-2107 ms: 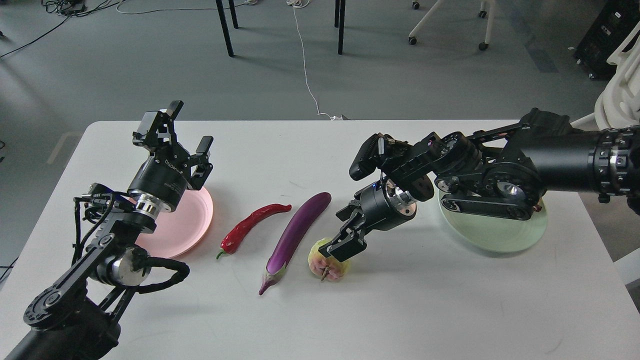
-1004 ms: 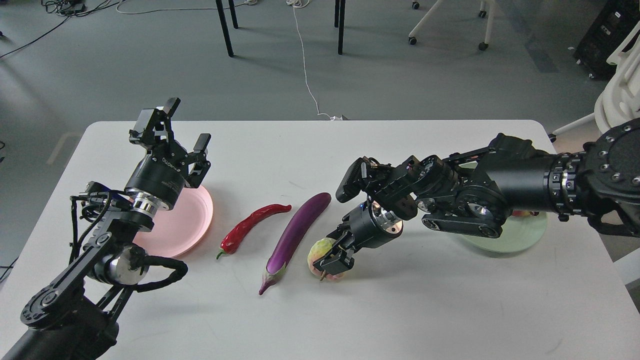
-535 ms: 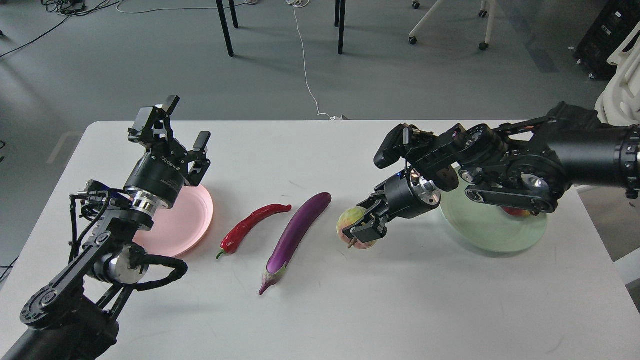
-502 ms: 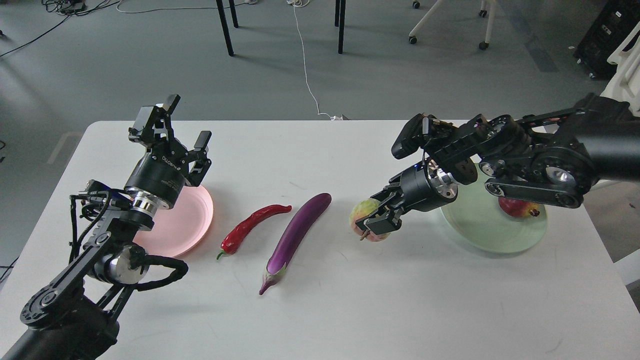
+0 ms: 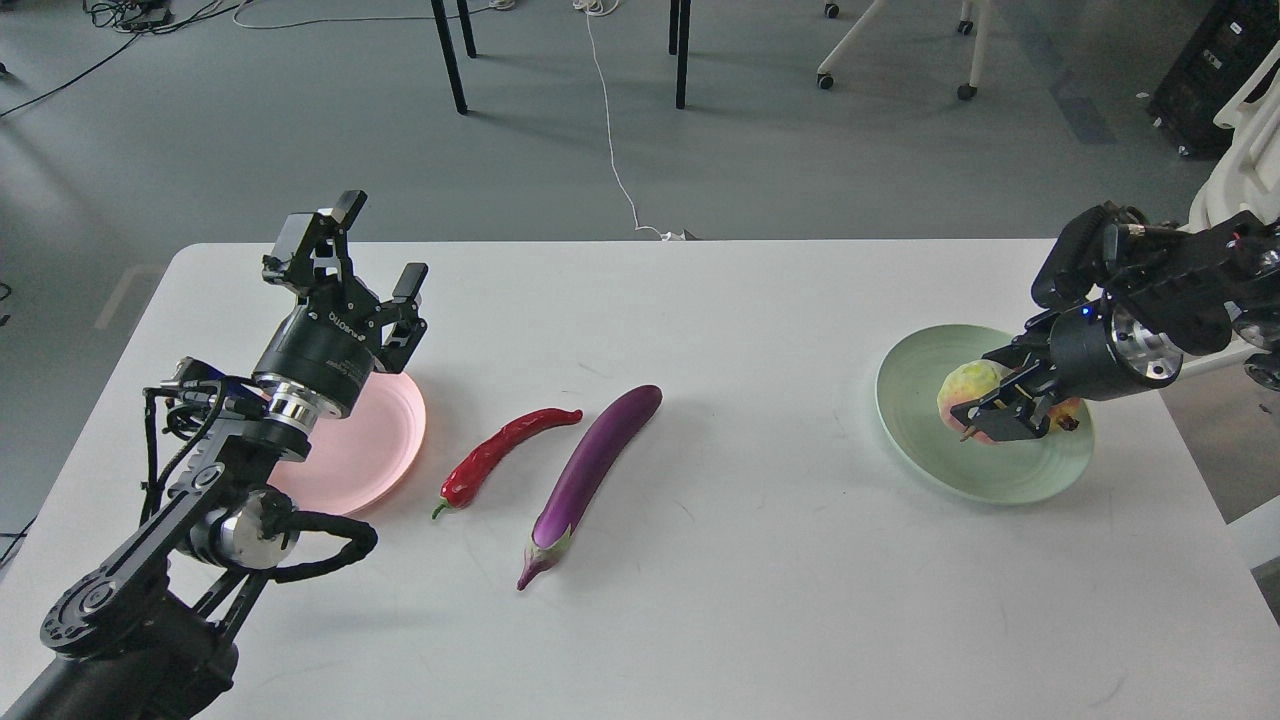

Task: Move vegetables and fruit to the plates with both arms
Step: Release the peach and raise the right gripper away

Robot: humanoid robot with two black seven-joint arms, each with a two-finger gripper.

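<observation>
Head view: right gripper (image 5: 1005,412) is pinching the yellow-green fruit (image 5: 968,392) over the mint green plate (image 5: 915,440) at the right side of the worktop (image 5: 700,600). Can't tell if the fruit touches the plate or hangs just above it. A bit of dark red pomegranate (image 5: 1066,412) peeks out behind the gripper, on the same plate, mostly hidden.

Left gripper (image 5: 360,262) is raised above the far edge of the pink plate (image 5: 370,470), fingers spread, holding nothing. Pink plate is bare where visible. The red chili pepper (image 5: 500,450) and the purple eggplant (image 5: 590,465) lie side by side mid-worktop, just right of the pink plate, not touching, stems toward the near edge.

Step in hand looks like placing the fruit. To do it well: lower until the fruit sits on the plate's flat centre, clear of the pomegranate so neither gets knocked off, then spread the fingers slowly. It is round and bumpy, so it may roll; release with no sideways drag and lift straight up. The ridged rim should help to stop it. The vegetables are left for the pink plate, likely the left arm's job.

Writing: white lettering on the left gripper's black wrist body, too small and tilted to read with certainty. A blue light shows on the right wrist. No other labels are readable.
</observation>
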